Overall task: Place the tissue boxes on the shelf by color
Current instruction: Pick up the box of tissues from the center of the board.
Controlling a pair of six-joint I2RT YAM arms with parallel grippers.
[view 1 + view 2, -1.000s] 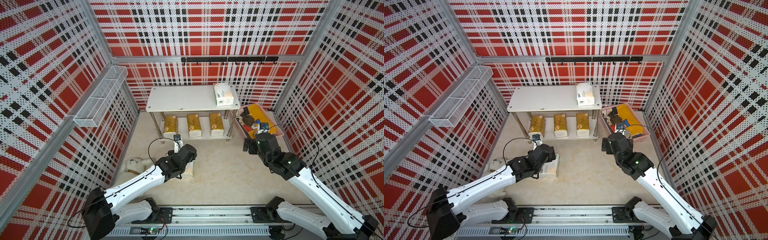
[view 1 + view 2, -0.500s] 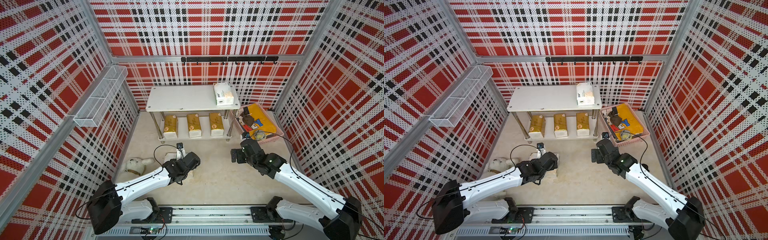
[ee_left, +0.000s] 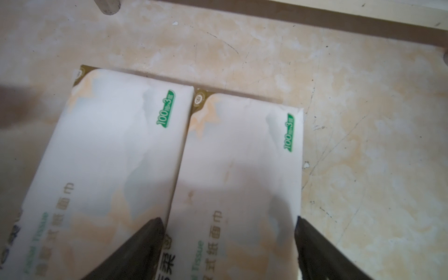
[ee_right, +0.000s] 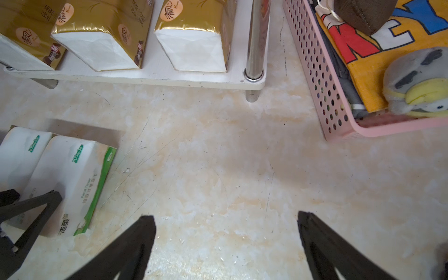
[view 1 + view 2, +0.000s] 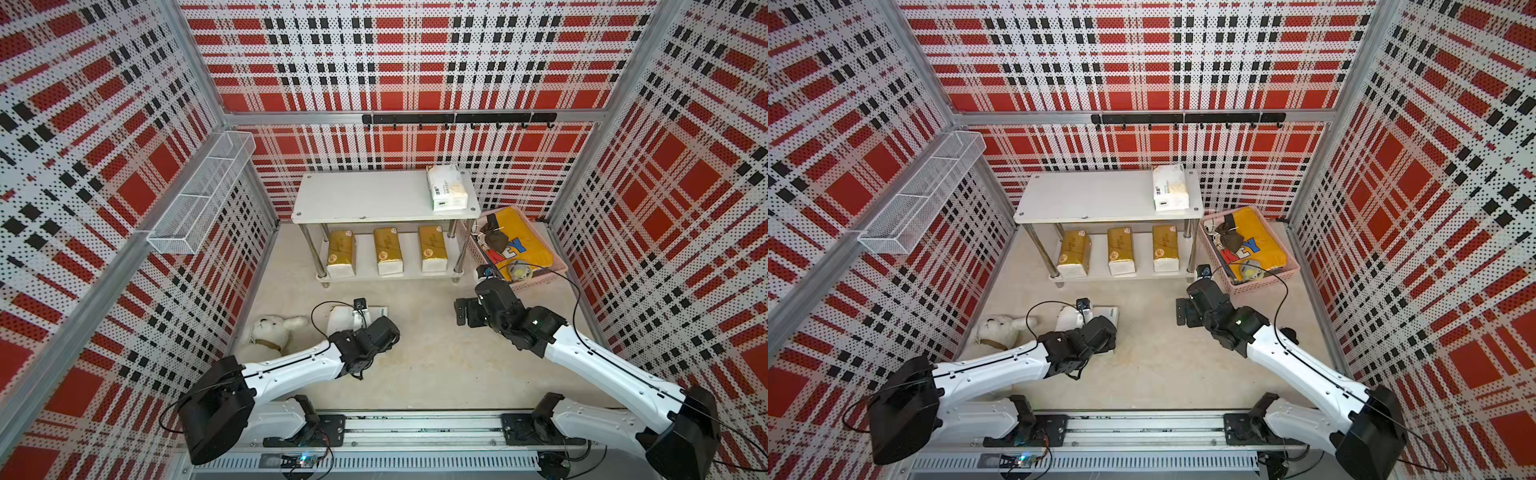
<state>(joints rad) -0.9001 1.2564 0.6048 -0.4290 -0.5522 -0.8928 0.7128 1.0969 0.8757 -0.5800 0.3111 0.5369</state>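
Three shiny gold tissue packs [image 5: 388,249] sit in a row on the lower board of the low white two-tier shelf with chrome legs [image 5: 365,199]. One white tissue pack with a beige patch [image 5: 446,188] lies at the right end of its top board. Two more white tissue packs [image 3: 116,150] lie side by side, touching, on the mottled beige floor [image 4: 218,157], near a white plush toy [image 5: 270,330]. The left jaws straddle the pack farther from the toy [image 3: 242,164], one finger [image 3: 143,242] at the seam between the packs and the other at its outer edge. Whether they press it I cannot tell. The right jaws gape wide and empty over the floor, near the pink perforated plastic basket [image 4: 388,128].
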